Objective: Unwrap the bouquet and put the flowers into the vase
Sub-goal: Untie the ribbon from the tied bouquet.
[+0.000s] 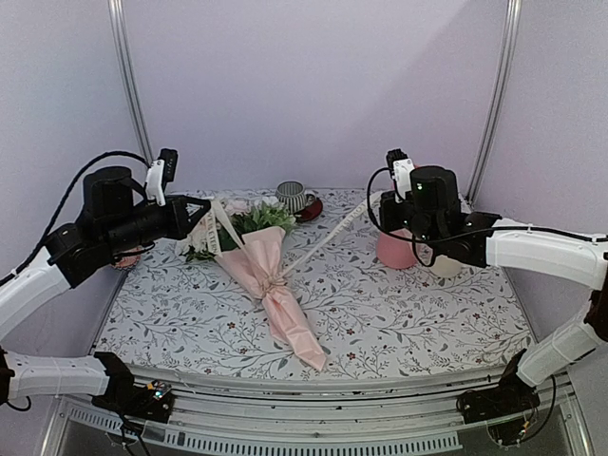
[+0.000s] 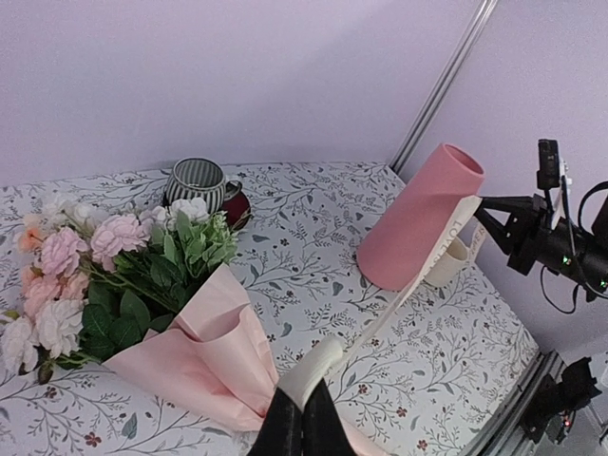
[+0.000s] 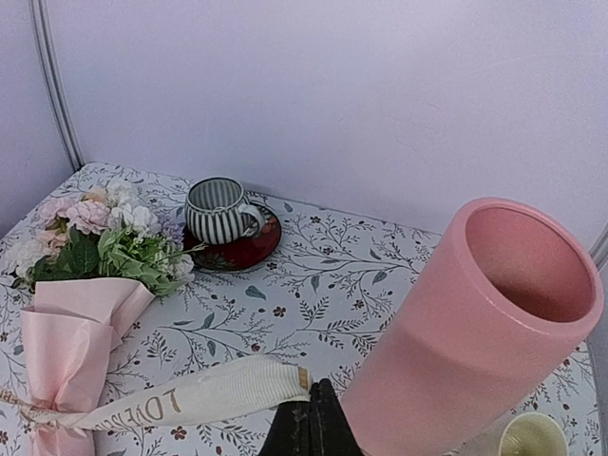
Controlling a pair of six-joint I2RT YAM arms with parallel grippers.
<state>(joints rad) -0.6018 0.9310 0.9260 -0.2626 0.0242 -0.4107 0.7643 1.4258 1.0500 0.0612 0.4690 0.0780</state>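
Pinching cream ribbon point(image 3: 190, 404) ends with left gripper point(image 2: 302, 423) and right gripper point(image 3: 313, 423), both closed tight, above floral-print table point(image 1: 399, 313), between lilac walls point(image 1: 313, 85).

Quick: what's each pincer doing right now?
Left pincer: closed on one end of the ribbon.
Right pincer: closed on the ribbon's other end.

Vase point(image 1: 393, 253) half hidden — cream cup point(image 3: 538, 439) cropped.

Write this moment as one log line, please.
left gripper: shut on ribbon | right gripper: shut on ribbon | bouquet: wrapped, lying | vase: empty
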